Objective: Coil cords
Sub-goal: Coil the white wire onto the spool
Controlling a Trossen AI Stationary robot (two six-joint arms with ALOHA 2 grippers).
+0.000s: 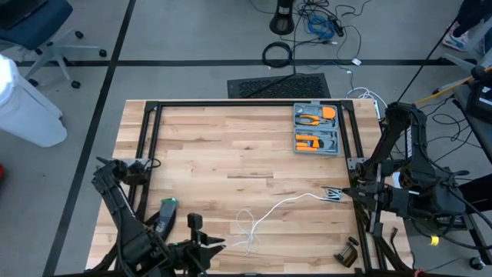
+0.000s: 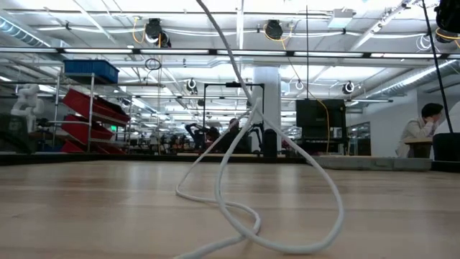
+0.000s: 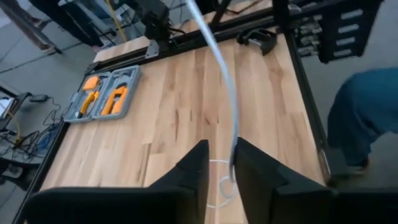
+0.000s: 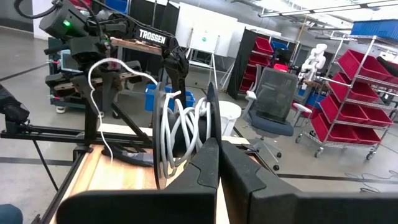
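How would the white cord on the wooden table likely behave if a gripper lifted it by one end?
Probably floppy: the white cord sags into loose curves and loops on the table. Likely light, since it is thin. Its coils bunched at the right gripper might spring loose if released.

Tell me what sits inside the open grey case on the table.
The grey case holds orange-handled tools in its two halves, seemingly pliers among them. Whatever lies beneath the tools, and any smaller pieces, cannot be made out.
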